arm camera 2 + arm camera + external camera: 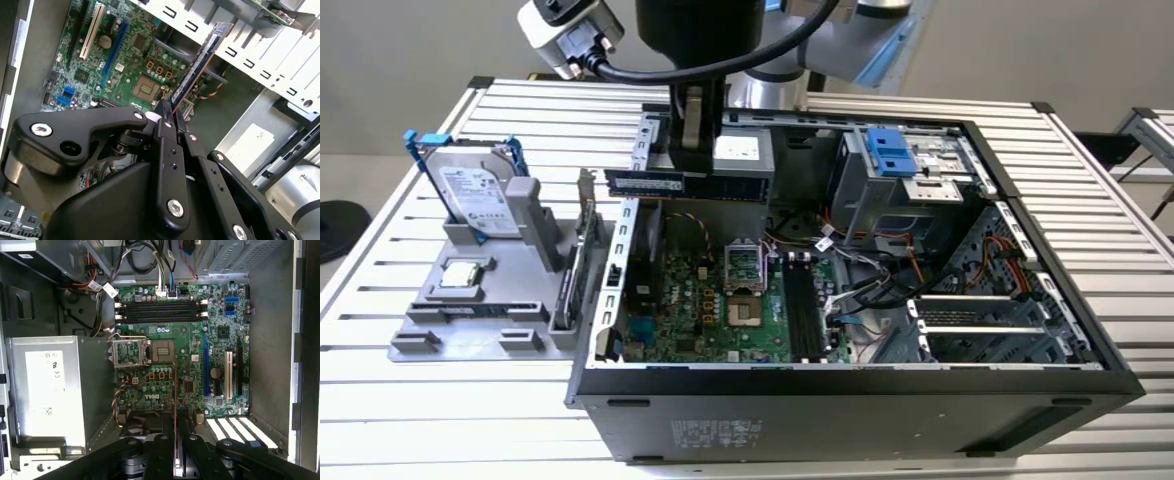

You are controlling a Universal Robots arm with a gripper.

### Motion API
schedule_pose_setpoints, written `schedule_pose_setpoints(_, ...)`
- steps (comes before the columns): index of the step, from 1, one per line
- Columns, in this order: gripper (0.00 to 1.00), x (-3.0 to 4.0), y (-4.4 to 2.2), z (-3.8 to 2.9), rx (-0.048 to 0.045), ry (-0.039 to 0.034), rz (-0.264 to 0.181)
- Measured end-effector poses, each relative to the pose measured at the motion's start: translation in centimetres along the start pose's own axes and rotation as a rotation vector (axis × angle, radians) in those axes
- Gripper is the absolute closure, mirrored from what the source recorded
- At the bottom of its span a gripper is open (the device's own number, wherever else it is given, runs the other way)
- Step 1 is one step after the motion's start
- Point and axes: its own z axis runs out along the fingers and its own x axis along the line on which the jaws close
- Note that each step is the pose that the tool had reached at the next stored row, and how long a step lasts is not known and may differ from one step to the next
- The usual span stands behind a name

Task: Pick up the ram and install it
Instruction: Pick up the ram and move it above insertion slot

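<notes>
My gripper (pixel 696 165) is shut on the ram (pixel 686 185), a long dark stick with a pale label. It hangs level above the rear part of the open computer case (pixel 854 380). The second wrist view has the ram (pixel 200 62) sticking out from between the black fingers (pixel 165 130), over the motherboard (pixel 120 55). Seen from the first wrist view, the ram (pixel 174 390) is edge-on, a thin line rising from my gripper (pixel 176 415). The black memory slots (pixel 160 310) lie beyond the CPU socket (pixel 162 350) and stand bare (pixel 803 310).
A grey holder (pixel 494 310) at the exterior view's left carries a hard drive (pixel 474 195), a square silver chip (pixel 464 275) and an upright card (pixel 574 270). Inside the case sit a power supply (pixel 45 390), loose cables (pixel 867 285) and a drive cage with blue clips (pixel 901 150).
</notes>
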Motion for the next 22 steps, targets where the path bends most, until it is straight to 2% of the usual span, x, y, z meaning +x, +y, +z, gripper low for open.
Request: schedule_pose_setpoints(22, 1.0, 0.12, 2.05, -0.04, 0.0, 0.0, 0.0)
